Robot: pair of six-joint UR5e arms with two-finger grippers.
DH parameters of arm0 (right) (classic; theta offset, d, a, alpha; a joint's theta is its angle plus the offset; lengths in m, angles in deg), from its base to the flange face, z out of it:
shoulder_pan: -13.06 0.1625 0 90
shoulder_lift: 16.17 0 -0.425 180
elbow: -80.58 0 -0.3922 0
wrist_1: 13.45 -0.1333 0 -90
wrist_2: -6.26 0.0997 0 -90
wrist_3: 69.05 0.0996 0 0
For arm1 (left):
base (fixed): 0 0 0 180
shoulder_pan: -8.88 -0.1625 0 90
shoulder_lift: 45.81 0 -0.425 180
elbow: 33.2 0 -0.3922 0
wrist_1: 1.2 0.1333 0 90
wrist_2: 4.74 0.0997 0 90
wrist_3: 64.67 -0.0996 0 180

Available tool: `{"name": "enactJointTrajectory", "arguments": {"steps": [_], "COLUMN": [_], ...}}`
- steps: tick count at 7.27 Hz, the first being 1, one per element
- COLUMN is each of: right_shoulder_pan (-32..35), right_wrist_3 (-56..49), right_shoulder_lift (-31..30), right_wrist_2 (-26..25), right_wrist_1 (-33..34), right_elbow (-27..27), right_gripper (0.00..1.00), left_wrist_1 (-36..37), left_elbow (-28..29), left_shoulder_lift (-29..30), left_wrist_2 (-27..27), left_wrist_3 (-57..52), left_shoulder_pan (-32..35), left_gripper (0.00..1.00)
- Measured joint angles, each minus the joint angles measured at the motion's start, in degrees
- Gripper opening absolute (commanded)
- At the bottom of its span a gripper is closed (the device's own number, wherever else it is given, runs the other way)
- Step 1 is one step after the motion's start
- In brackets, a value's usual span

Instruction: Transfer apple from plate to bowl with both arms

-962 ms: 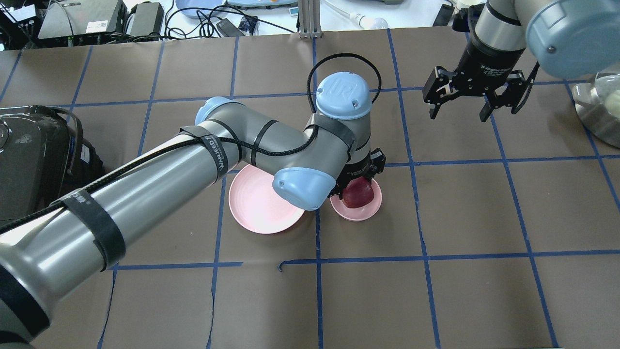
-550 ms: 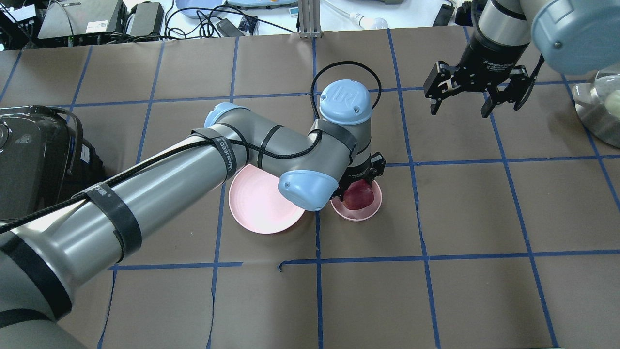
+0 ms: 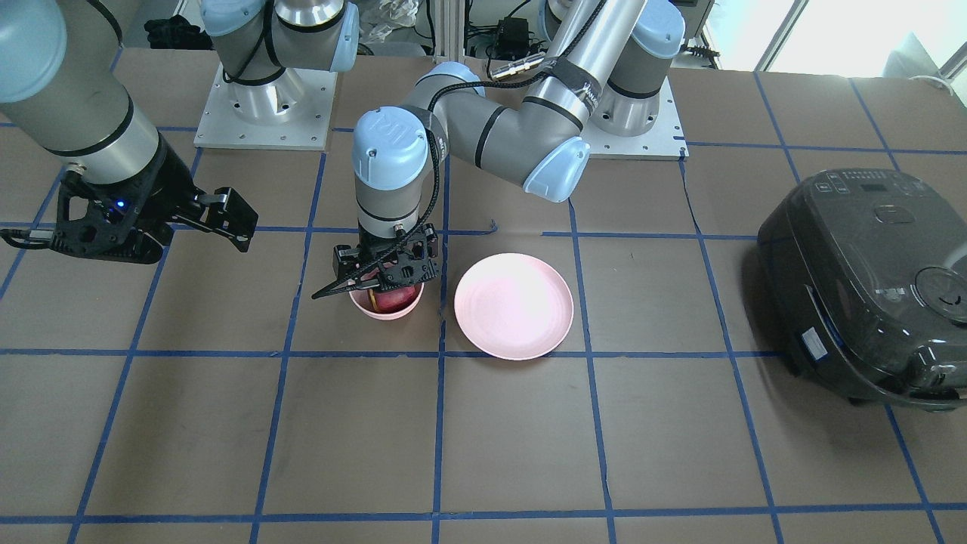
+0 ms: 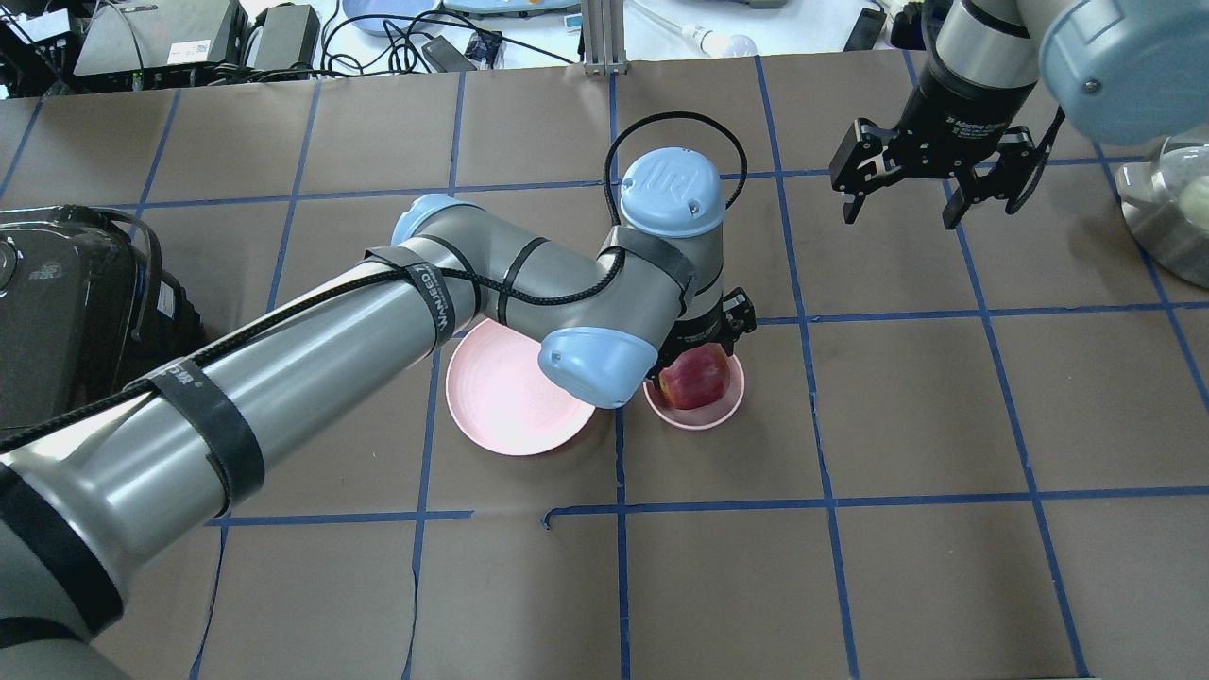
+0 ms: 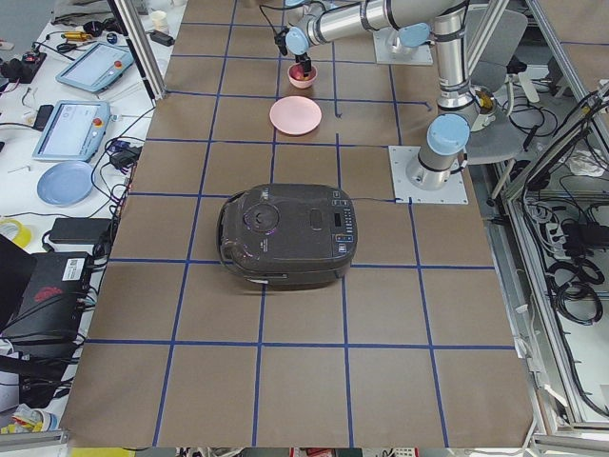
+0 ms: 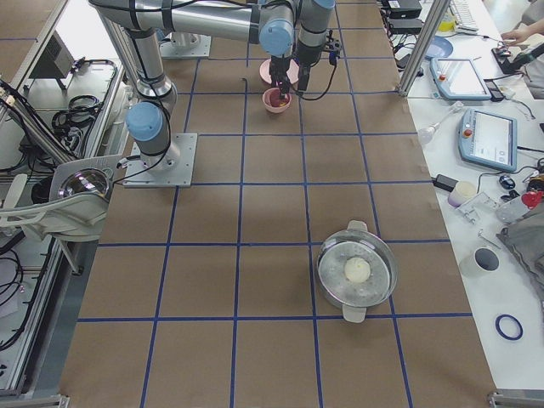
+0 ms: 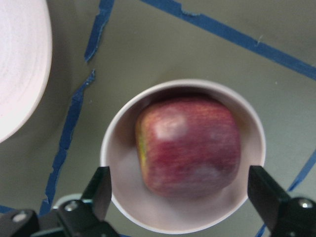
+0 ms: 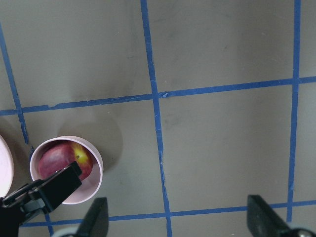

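Observation:
The dark red apple (image 4: 696,378) lies in the small pink bowl (image 4: 704,418), to the right of the wide pink plate (image 4: 501,397), which is bare. My left gripper (image 3: 384,281) hangs just above the bowl and is open. In the left wrist view its fingertips (image 7: 101,190) stand outside the bowl's rim (image 7: 111,148), clear of the apple (image 7: 190,148). My right gripper (image 4: 897,212) is open and empty, raised over the far right of the table. The right wrist view shows the apple (image 8: 64,160) in the bowl (image 8: 94,168) at lower left.
A black rice cooker (image 4: 66,302) stands at the left edge. A metal pot (image 4: 1166,227) holding a pale round thing stands at the right edge. Cables and devices lie beyond the table's far edge. My left arm (image 4: 331,349) crosses above the plate.
My left wrist dipped toward the bowl, then rose a little. More of the apple now shows in the bowl. My right gripper stayed almost still.

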Motion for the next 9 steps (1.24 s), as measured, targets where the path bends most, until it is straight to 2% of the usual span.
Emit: {"name": "enactJointTrajectory", "arguments": {"steps": [3,5,9], "right_shoulder_pan": [0.1,0.6,1.6], "right_wrist_3": [0.1,0.3,0.0], "right_shoulder_lift": [-1.8,-3.6,-5.5], "right_wrist_2": [-3.4,-4.8,-3.1], "right_wrist_1": [0.3,0.4,0.1], "right_elbow": [0.1,0.0,-0.1], "right_gripper": [1.0,1.0,1.0], "left_wrist_1": [-10.6,-15.9,-27.9], "left_elbow": [5.6,6.5,6.4], "left_shoulder_lift": [-7.1,-13.9,-23.7], "left_wrist_2": [1.3,3.6,5.4], "left_wrist_3": [-12.7,-25.5,-42.5], "left_shoulder_pan": [-1.9,-3.8,-15.5], "left_gripper": [1.0,1.0,1.0]}}
